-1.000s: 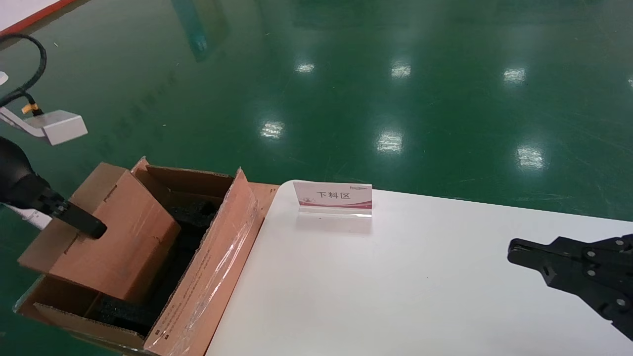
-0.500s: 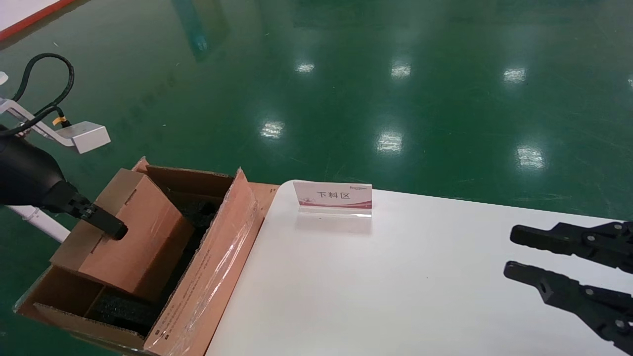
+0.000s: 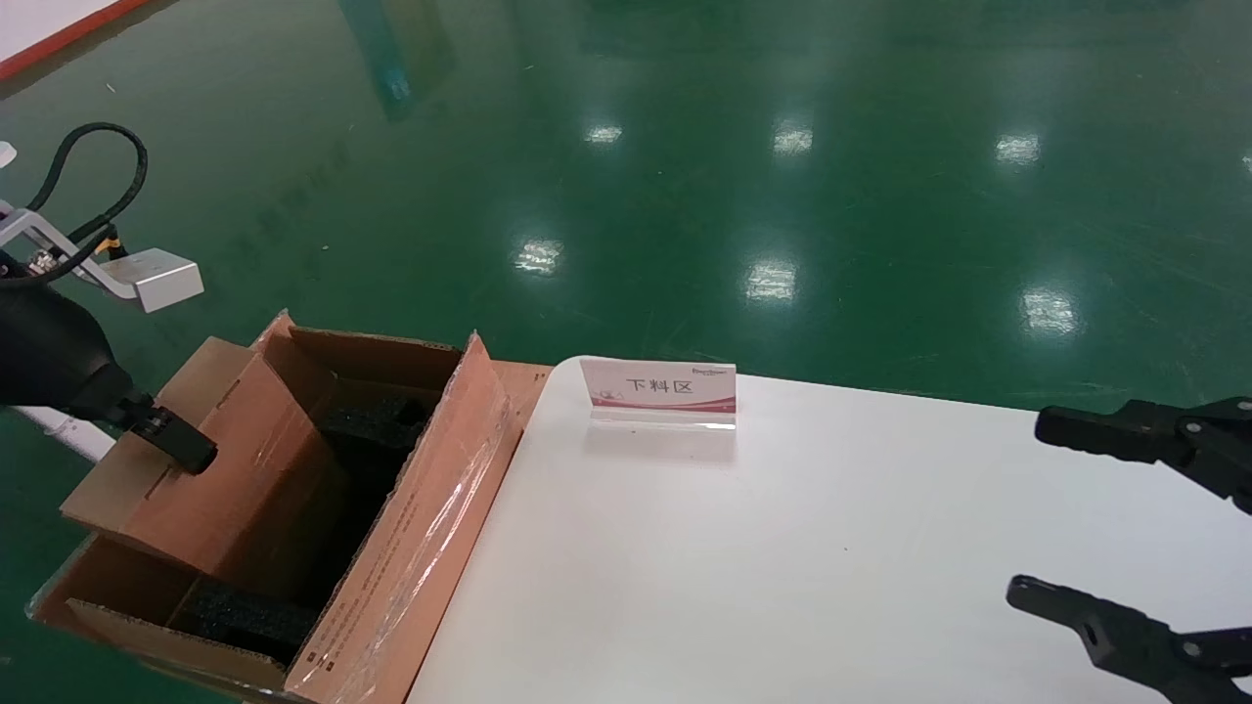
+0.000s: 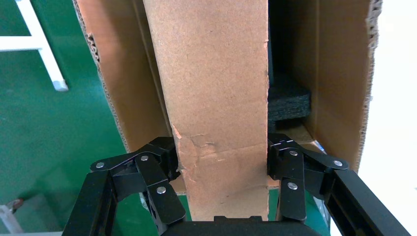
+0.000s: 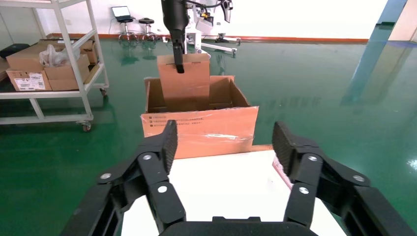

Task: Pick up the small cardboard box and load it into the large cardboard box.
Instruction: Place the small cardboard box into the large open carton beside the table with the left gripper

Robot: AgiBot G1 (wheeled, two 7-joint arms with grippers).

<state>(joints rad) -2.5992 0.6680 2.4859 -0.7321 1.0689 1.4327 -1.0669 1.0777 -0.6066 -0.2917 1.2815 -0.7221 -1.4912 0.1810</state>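
My left gripper [image 3: 191,455] is shut on the small cardboard box [image 3: 230,469], a plain brown carton held tilted, its lower end down inside the large cardboard box [image 3: 421,518]. In the left wrist view the fingers [image 4: 167,160] press both sides of the small cardboard box [image 4: 216,88], dented at the grip, and black foam [image 4: 289,101] lies beside it within the large cardboard box's wall [image 4: 339,73]. My right gripper [image 3: 1051,513] hangs open and empty over the white table's right side. From the right wrist, the right gripper [image 5: 223,142] faces the large cardboard box [image 5: 201,129].
The white table [image 3: 782,567] bears a small pink-and-white sign [image 3: 660,389] near its far edge. The large box stands off the table's left end on the green floor [image 3: 685,176]. A white shelf cart [image 5: 49,64] with cartons stands farther off.
My right gripper has gone from shut to wide open. The left gripper first carried the small box down and right, then shifted it back left and lower into the large box.
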